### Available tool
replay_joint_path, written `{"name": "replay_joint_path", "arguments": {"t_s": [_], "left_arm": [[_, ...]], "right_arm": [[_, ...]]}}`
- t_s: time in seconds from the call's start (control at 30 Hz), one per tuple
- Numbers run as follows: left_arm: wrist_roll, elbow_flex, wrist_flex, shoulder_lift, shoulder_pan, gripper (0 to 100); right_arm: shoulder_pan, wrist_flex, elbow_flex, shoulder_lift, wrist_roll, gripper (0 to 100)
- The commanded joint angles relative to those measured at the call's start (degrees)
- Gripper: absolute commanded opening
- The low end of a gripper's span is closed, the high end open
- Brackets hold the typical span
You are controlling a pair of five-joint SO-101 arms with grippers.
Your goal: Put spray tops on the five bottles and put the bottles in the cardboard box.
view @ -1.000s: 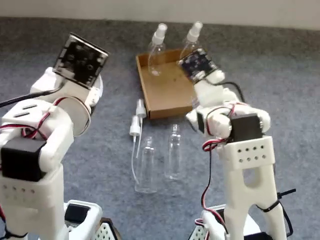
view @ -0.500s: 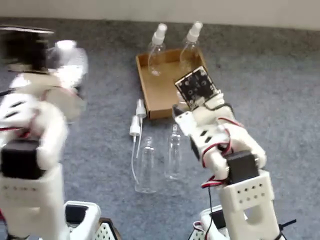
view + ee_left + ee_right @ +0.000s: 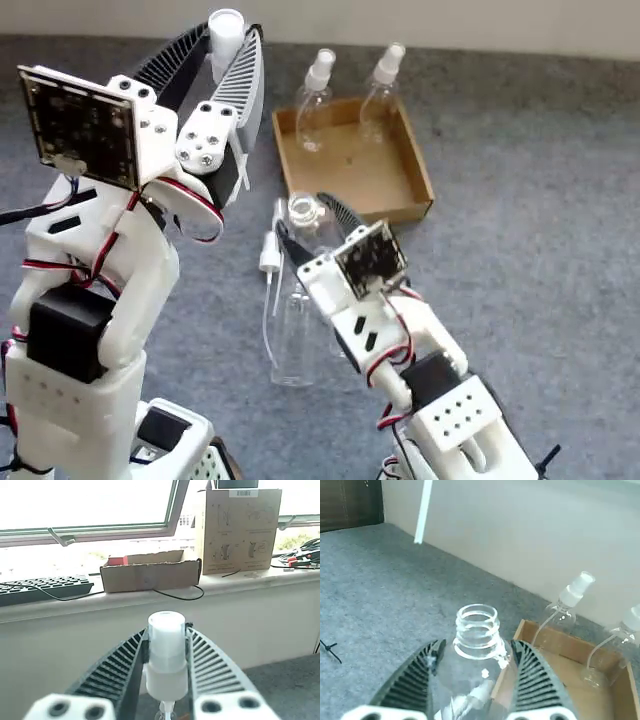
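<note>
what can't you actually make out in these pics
Table beneath the right arm, high view: the arm covers it, so a fifth bottle cannot be confirmed.
Lower body of the open bottle: hidden by the right gripper in the high view, cut off by the edge in the right wrist view.

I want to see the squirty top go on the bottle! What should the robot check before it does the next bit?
1. Spray top gripped: ok. The left gripper is shut on it from both sides.
2. Open bottle held: ok. It sits between the fingers of the right gripper, neck up and uncapped.
3. Top lined up over the neck: not ok. Its tube hangs off to one side of the bottle.
4. Tube straight enough to go in: ok, it looks straight.
5. Room in the cardboard box: ok. Two capped bottles stand at its far end, with bare floor in front of them.
6. Bottle held firmly enough for pushing: cannot tell.
</note>
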Motion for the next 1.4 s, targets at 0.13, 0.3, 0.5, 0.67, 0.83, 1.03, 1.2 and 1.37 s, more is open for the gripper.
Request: {"name": "replay_joint_path", "arguments": {"t_s": [0.13,0.3,0.5,0.67,0.83,1.03,1.2,1.37], "left_arm": [[0.8,7.4,-6.8,-0.1,9.5,0],[0.8,11.6,-12.0,-0.1,11.5,0],[0.7,11.2,-12.0,-0.5,11.9,0],[0.8,7.0,-9.2,-0.6,11.9,0],[0.7,5.5,-5.4,-0.7,14.6,0],[0.4,7.3,-5.5,-1.5,15.5,0],[0.4,12.2,-5.5,-1.9,15.4,0],[0.4,17.3,-5.4,-2.0,12.3,0]], "right_arm": [[-0.5,-2.2,7.4,-13.9,-0.4,0.4],[-0.3,-2.2,9.5,-16.7,-0.3,0.4],[-0.4,-2.2,9.5,-16.7,-0.2,0.4],[-0.2,-2.1,9.5,-16.7,-0.2,0.4],[-0.2,-2.1,9.5,-16.7,-0.2,0.4],[-0.2,0.2,9.4,-16.7,-0.3,0.4],[-0.2,1.3,9.2,-16.7,-0.4,0.4],[-0.2,1.4,9.2,-16.8,-0.4,0.4]]}}
